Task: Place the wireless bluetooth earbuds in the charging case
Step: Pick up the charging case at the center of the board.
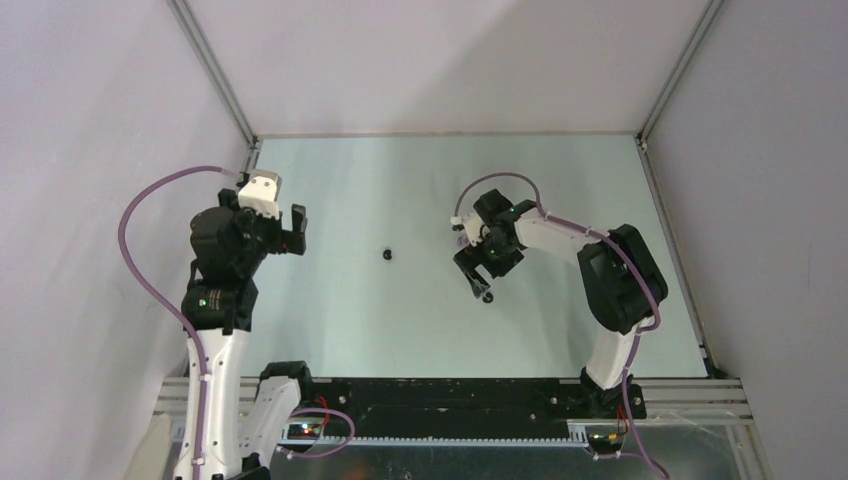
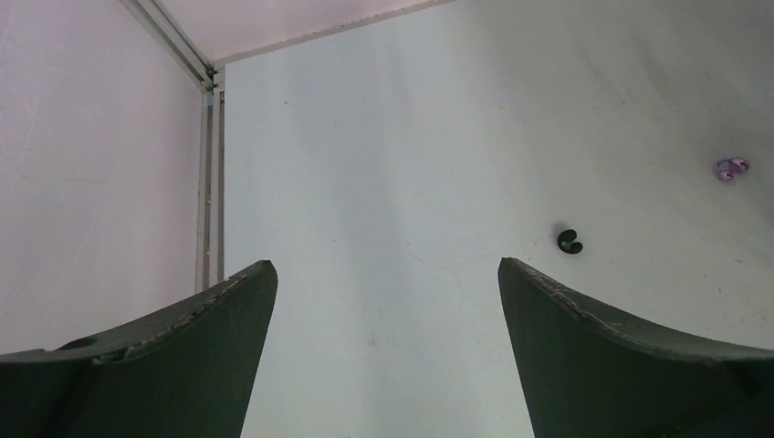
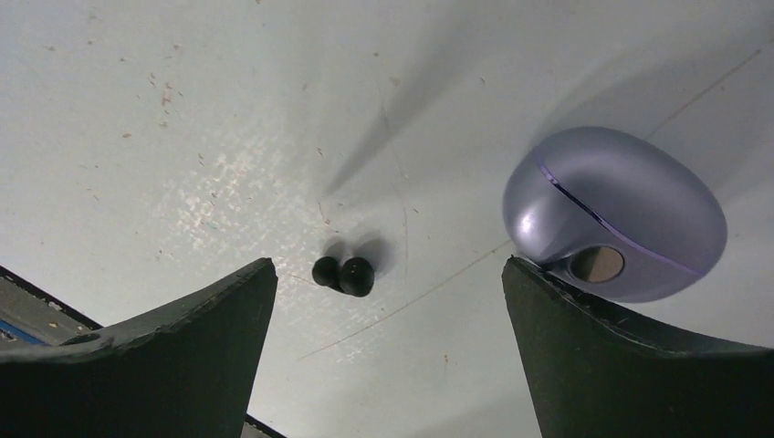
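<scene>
the right gripper hangs spread wide and empty over a black earbud on the matte table, so i'd line up on it, drop straight and pinch softly, since so tiny, smooth and round a thing could squirt out. a glossy lilac pebble with a seam sits right at one finger, likely the shut case, though i can't be sure. the left gripper is spread and empty too, a second black earbud and a purple earbud to its right.

The closed lilac charging case lies near a black earbud; a purple earbud sits on the table.
</scene>
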`<state>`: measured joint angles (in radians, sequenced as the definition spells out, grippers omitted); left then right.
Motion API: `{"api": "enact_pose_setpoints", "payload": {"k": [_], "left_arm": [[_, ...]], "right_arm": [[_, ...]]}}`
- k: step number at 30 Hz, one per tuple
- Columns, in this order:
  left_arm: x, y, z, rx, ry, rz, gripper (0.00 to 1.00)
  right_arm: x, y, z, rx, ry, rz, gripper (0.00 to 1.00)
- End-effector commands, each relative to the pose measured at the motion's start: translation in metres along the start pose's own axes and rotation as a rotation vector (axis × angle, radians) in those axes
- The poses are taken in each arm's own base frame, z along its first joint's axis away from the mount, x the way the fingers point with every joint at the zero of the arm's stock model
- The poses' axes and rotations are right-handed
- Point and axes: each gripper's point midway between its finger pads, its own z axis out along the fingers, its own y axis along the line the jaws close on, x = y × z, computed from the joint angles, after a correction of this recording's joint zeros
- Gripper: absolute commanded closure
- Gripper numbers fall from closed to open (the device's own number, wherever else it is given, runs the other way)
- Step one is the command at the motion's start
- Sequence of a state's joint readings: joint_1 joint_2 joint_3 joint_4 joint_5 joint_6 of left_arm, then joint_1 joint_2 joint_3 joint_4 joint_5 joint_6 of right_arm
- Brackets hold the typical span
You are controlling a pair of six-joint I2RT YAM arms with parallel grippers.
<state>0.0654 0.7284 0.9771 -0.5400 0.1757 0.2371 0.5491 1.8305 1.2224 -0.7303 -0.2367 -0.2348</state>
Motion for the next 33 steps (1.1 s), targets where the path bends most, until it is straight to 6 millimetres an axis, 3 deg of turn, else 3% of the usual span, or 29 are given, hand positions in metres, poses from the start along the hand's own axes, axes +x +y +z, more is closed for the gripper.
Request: {"api": "enact_pose_setpoints", "payload": {"k": [1,9,14,16,20,25,29,33], "left_arm": [[-0.008,0.003,0.001,-0.013,-0.034,0.015,0.01],[-0.006,0.003,0.002,-0.011,-0.029,0.014,0.01],[-0.007,0.003,0.002,-0.014,-0.032,0.014,0.01],[-0.007,0.003,0.002,-0.012,-0.03,0.015,0.01],[-0.006,0.002,0.004,-0.007,-0.023,0.014,0.01],[-0.005,0.004,0.003,-0.015,-0.019,0.012,0.01],[-0.006,0.005,0.001,-0.026,-0.023,0.014,0.01],[-0.006,0.007,0.002,-0.036,-0.021,0.013,0.01]], "right_arm": [[-0.013,0.008,-0.001,-0.003,-0.044,-0.004,0.01],[-0.039,0.03,-0.015,0.016,-0.123,-0.158,0.01],[-0.056,0.037,-0.059,0.0,-0.201,-0.312,0.01],[-0.061,0.027,-0.079,0.011,-0.228,-0.376,0.02],[-0.065,-0.021,-0.106,0.087,-0.267,-0.483,0.07],[-0.054,-0.071,-0.096,0.17,-0.151,-0.709,0.11],[-0.05,-0.081,-0.086,0.154,-0.112,-0.855,0.11],[-0.049,-0.071,-0.075,0.109,-0.1,-0.964,0.1]]}}
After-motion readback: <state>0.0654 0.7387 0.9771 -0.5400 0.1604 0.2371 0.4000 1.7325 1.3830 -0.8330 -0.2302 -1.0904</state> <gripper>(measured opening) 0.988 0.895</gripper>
